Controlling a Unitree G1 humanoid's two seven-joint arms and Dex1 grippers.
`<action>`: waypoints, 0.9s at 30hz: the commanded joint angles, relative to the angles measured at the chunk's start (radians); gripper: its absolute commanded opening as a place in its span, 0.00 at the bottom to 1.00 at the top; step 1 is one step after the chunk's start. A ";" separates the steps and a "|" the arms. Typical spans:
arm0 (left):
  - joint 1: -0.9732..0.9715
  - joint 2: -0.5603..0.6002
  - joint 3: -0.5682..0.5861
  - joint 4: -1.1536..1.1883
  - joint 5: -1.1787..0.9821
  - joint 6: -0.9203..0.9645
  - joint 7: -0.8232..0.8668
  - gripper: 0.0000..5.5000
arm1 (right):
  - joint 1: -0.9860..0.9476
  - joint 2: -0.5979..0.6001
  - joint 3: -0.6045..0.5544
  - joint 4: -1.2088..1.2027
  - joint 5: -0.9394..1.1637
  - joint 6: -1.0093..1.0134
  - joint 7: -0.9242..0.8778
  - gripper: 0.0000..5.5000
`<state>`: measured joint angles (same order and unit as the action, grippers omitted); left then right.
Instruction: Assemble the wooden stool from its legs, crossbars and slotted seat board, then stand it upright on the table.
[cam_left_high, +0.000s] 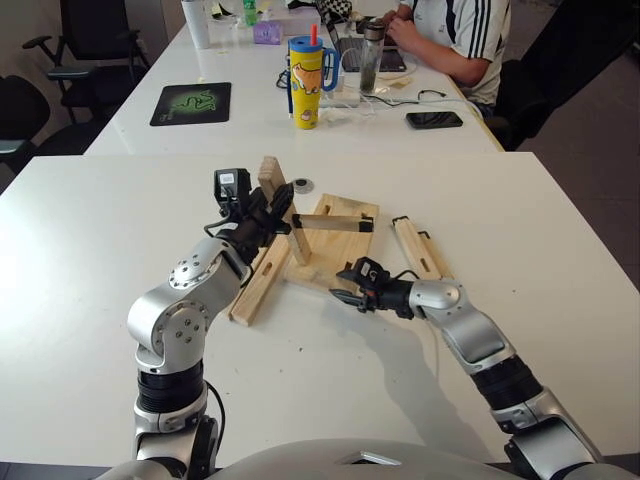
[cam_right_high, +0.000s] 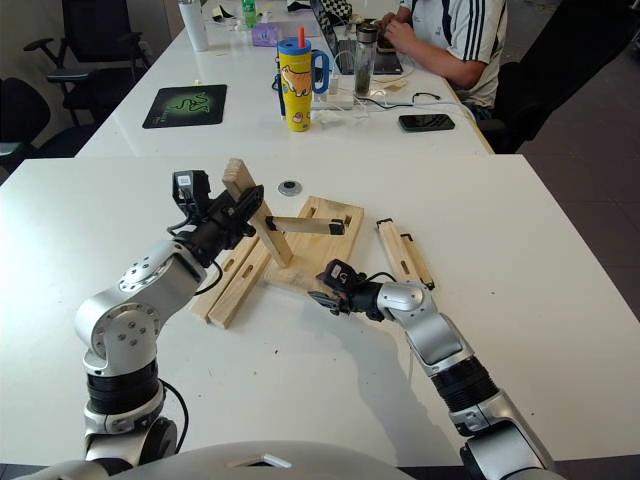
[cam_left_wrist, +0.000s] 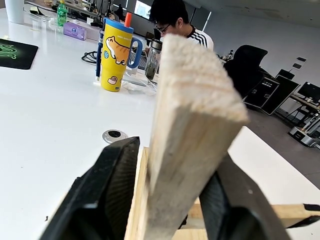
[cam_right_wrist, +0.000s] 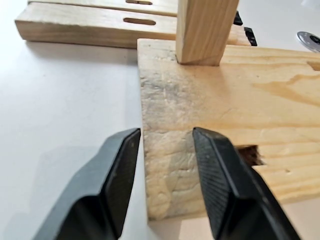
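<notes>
The left pincer (cam_left_high: 277, 211) is pressed together on a wooden stool leg (cam_left_high: 283, 215), one finger on each broad face, gripping it about midway up. Below the pincer the leg's foot rests on the slotted seat board (cam_left_high: 345, 252), near the board's near-left corner. Above the pincer the leg leans away from the robot and to its left. A crossbar (cam_left_high: 335, 223) juts from the leg just under the left pincer and runs towards the robot's right, above the board, ending in a dark tip.

The seat board lies flat on the white table (cam_left_high: 100, 250). Its near edge sits between the fingers of the right pincer (cam_right_wrist: 165, 137), which are spread apart; whether either pad (cam_right_wrist: 122, 165) touches the wood cannot be told. The held leg rises from the board just beyond this pincer, and one slot in the board opens close beside its right finger.

Two more slotted legs (cam_left_high: 258, 285) lie side by side on the table, beneath the left pincer's wrist and against the board's left edge. A second pair of wooden pieces (cam_left_high: 420, 248) lies to the right of the right pincer, beside its forearm and apart from the board. A small round metal disc (cam_left_high: 301, 184) is set in the table just beyond the left pincer. Farther off, on another table, stands a yellow cup (cam_left_high: 306, 85).
</notes>
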<state>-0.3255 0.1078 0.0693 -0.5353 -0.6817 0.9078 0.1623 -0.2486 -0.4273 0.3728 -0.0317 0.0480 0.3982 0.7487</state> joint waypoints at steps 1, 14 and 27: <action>-0.037 -0.007 0.011 -0.007 0.024 -0.005 0.004 0.23 | 0.022 -0.001 0.025 0.037 -0.026 0.063 -0.006 0.35; -0.058 -0.024 0.023 0.003 0.065 -0.009 -0.012 0.21 | -0.035 0.129 -0.068 0.016 0.052 -0.045 -0.075 0.35; -0.081 -0.052 0.031 -0.015 0.090 0.014 -0.010 0.20 | -0.104 0.195 0.034 0.214 -0.093 0.084 -0.168 0.35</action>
<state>-0.3566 0.0744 0.0909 -0.5217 -0.5777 0.9288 0.1549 -0.3639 -0.2209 0.3848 0.1323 0.0011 0.4042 0.5999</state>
